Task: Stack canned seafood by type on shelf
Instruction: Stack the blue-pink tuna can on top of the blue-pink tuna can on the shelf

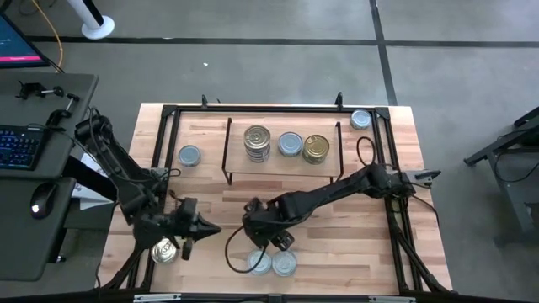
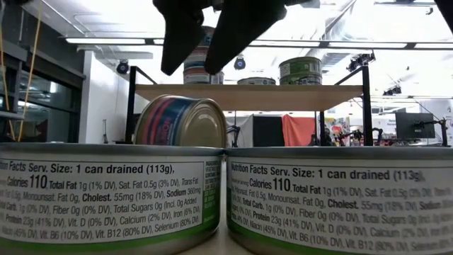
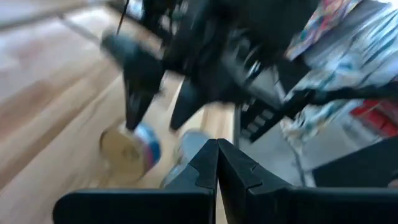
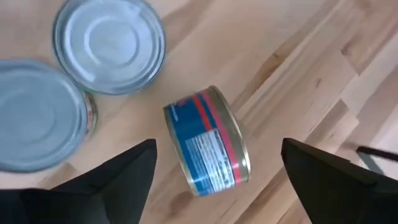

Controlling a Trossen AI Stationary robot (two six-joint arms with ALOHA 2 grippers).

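Right hand point(image 4: 217, 171) open over tipped can point(image 4: 208, 142).

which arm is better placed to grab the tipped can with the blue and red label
Right. The right gripper hangs open directly over the tipped can, fingers on either side. The left gripper sits shut, off toward the table's left side.
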